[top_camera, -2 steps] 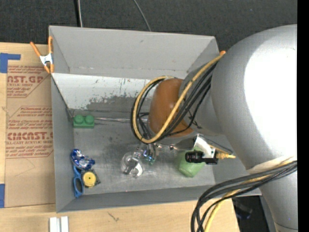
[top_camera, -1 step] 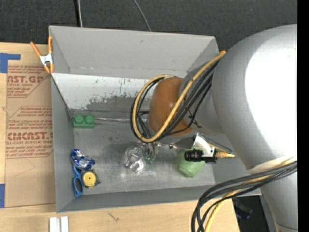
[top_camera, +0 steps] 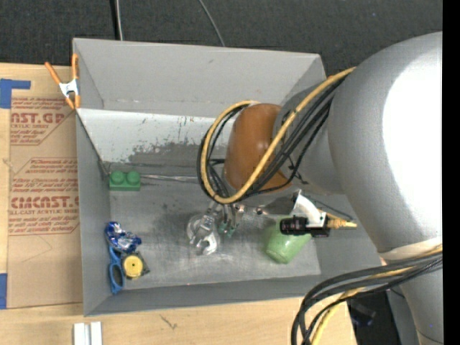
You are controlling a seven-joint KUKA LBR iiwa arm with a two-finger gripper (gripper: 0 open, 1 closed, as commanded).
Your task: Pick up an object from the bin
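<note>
The big grey arm (top_camera: 392, 142) is cut off at the right and bottom edges, and with its orange cover (top_camera: 251, 146) and cables (top_camera: 207, 157) it hides the bin (top_camera: 162, 196) floor behind and right of the gripper (top_camera: 204, 236). Just right of the gripper, a black and white piece (top_camera: 305, 221) covers the top of a green lump (top_camera: 284, 250), and I cannot tell if this piece lies loose or belongs to the arm. Far left of the gripper, the blue thing (top_camera: 115, 254) with a yellow disc (top_camera: 132, 267) is too small to name.
</note>
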